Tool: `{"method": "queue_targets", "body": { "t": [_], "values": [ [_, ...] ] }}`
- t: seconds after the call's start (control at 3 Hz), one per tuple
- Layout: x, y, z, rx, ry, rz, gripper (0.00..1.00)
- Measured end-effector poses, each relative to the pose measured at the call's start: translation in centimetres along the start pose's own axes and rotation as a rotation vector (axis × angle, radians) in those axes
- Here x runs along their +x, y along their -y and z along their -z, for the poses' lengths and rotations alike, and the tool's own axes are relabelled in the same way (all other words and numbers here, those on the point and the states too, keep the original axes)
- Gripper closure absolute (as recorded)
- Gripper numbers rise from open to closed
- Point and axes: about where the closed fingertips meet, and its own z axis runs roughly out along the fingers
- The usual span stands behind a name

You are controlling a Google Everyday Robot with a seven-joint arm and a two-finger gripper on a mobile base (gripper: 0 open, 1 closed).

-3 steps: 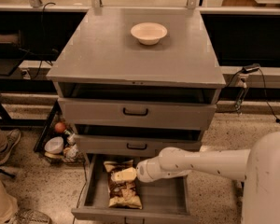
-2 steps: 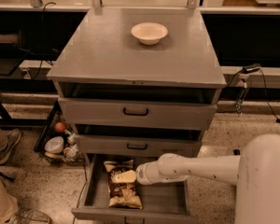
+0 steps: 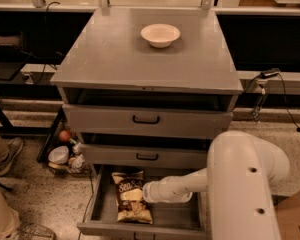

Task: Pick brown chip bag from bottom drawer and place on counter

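**Robot gripper (image 3: 146, 192) reaches into bottom drawer (image 3: 171, 217) for brown chip bag (image 3: 129, 200)**

The gripper sits low in the open drawer, over the middle of the bag, which lies flat beneath its fingers. Its hold cannot be told (the wrist hides it). A sound pick likely means pinching the crinkly edge, then clearing the middle drawer (image 3: 147, 156) directly above. A cream bowl (image 3: 160, 35) stands on the counter (image 3: 115, 59), far overhead.

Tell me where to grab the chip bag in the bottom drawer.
Likely best to pinch the chip bag at its right long edge, mid-length, coming from above on the right: it lies flat on the drawer floor, with bare floor that side. The gripper's fingers are over the bag's middle.
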Motion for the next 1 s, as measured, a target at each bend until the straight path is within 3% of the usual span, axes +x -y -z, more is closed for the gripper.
{"method": "queue_targets", "body": {
  "t": [0.67, 1.0],
  "values": [
    [0.0, 1.6, -8.0, 0.106, 0.013, 0.051, 0.0],
    [0.2, 1.4, -11.4, 0.119, -0.002, 0.071, 0.0]
  ]
}}
